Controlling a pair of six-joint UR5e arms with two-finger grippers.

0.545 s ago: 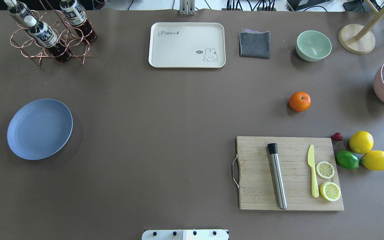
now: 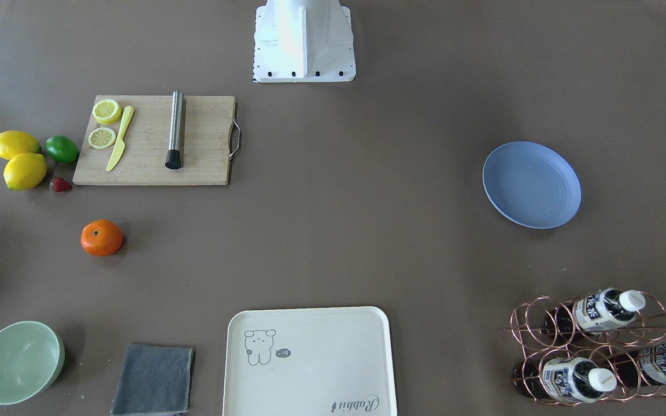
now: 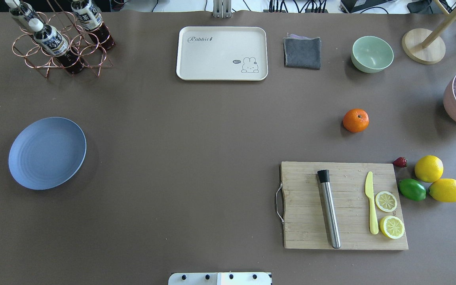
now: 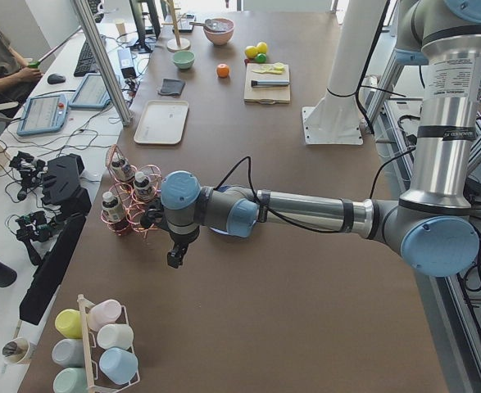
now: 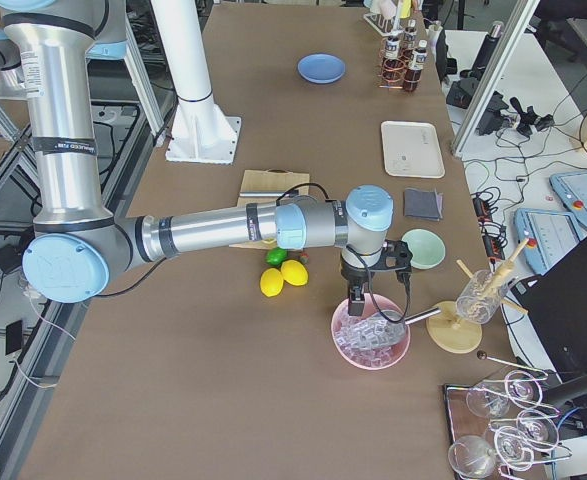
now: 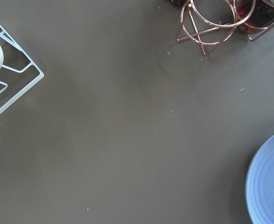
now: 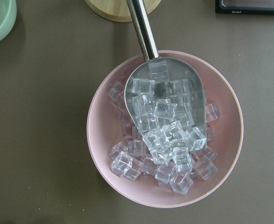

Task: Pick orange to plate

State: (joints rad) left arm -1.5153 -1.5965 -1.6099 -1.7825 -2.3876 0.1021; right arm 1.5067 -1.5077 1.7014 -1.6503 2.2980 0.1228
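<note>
The task is not yet started, as far as the pictures show. The orange (image 3: 356, 120) lies alone in the right half of the desk (image 3: 196, 158), between the cutting board (image 3: 303, 221) and the green bowl (image 3: 372, 54), touching neither. The plate (image 3: 47, 153) is near the desk's left edge, well apart from the fruit, and holds nothing. All is left to do: reach the orange, grasp it, carry it across and put it on the plate.

The right pincer (image 5: 357, 297) hangs over the pink bowl of ice (image 7: 228, 140) near the desk's right edge, so it is the nearer one to the orange. The left pincer (image 4: 174, 259) hangs beside the bottle rack (image 4: 129, 192), near the plate. Only the side views show them, so I cannot tell how far they are open; neither holds anything.

Compared with the overhead picture of 0.5 s ago, I find no difference: orange and plate are in the same places.
</note>
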